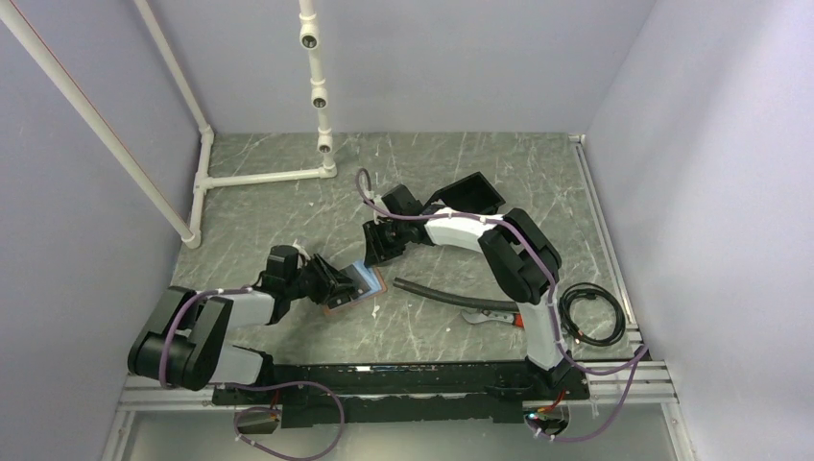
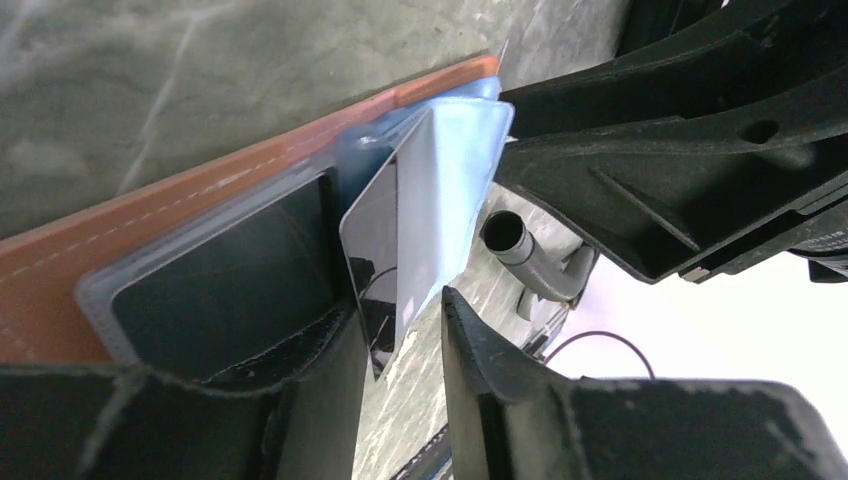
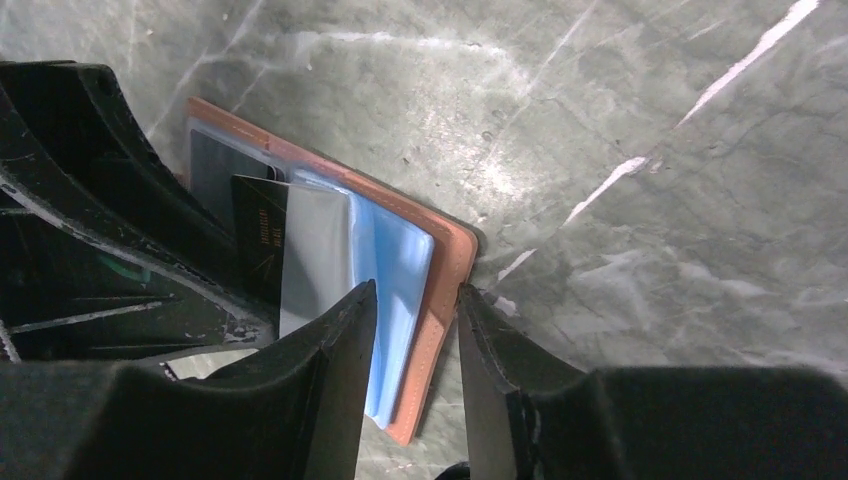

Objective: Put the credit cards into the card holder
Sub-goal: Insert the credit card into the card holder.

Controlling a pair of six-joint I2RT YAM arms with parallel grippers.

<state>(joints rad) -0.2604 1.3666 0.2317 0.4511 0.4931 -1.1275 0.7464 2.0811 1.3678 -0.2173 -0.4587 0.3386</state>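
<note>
The holder [image 1: 351, 288] lies open on the desk [image 1: 432, 173] between both arms, a card [image 2: 385, 240] standing half-slid among its blue sleeves. The left hand [image 2: 400, 330] is spread around that card's edge, and the right hand [image 3: 415, 330] is spread astride the holder's outer edge. The card could tip out or buckle a sleeve if either hand nudges the unclamped holder across the smooth marbled desk, walled in pale lilac.

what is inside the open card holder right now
In the card holder, a dark card sits in a clear sleeve, and light blue plastic sleeves fan out. Another card stands tilted at the slots by the left claw. Anything beneath the sleeves is covered.
</note>
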